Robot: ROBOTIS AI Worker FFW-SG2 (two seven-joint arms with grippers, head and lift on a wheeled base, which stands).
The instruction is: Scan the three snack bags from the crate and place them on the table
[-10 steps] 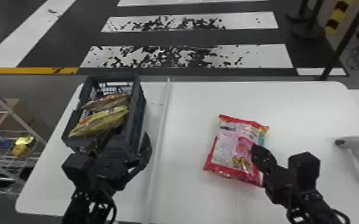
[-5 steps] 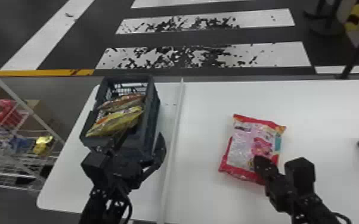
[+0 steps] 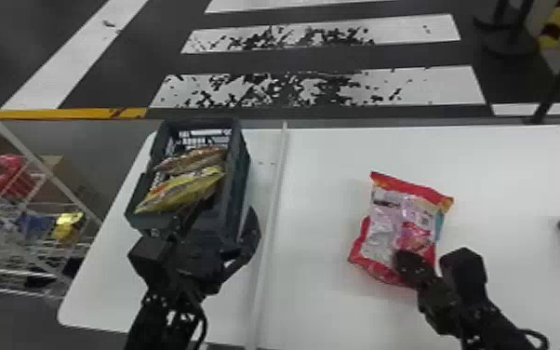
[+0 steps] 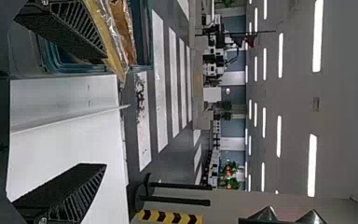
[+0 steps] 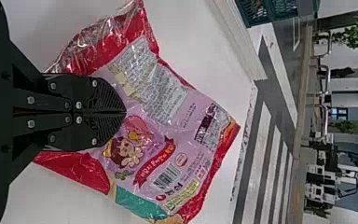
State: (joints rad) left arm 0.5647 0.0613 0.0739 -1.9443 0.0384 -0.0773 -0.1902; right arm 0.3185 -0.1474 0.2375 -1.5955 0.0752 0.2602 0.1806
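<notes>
On the right of the table (image 3: 321,186), the red-and-pink snack bag (image 3: 383,228) lies barcode up; my right gripper (image 5: 125,112) sits over it, fingers together. Left gripper (image 4: 106,112) spread by crate (image 3: 238,167). Probably light, soft, slippery; I'd pinch the near edge (image 3: 373,269).

Your head view looks forward and down from above the robot's side of the crate (image 3: 236,186), far enough back to take in the tabletop (image 3: 325,163) and striped floor (image 3: 414,56) beyond it. Your left wrist view sits low and close on the robot's side of the crate, turned sideways, facing past it towards the far room and ceiling lights (image 4: 317,35). Your right wrist view, also sideways, faces forward from right of the crate, close over the red snack bag (image 3: 404,228), which your head view shares. All three share the crate, tabletop and striped floor.
</notes>
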